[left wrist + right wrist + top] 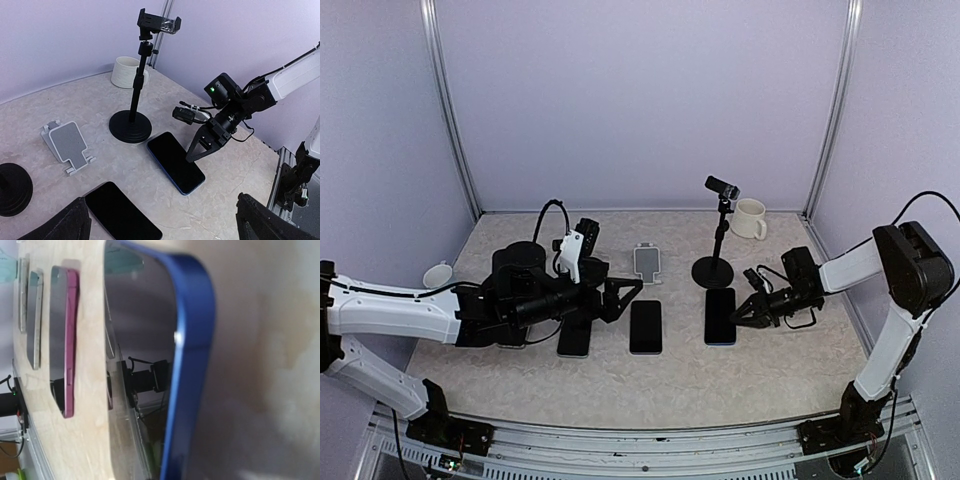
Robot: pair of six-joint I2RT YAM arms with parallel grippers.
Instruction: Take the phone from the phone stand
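While the shiny flat phone with a blue rim (720,316) lies on the speckled table (770,380), at six o'clock from the black pole stand with a round base (713,270), the right gripper (740,315) has its fingers pressed together at the phone's three o'clock edge. The left gripper (628,300) is spread wide. A smooth cream mug (750,218) sits at the stand's one o'clock; its inside is hidden.

Both arms reach inward, left end effector (628,298) spread wide, right end effector (738,317) pinched closed.
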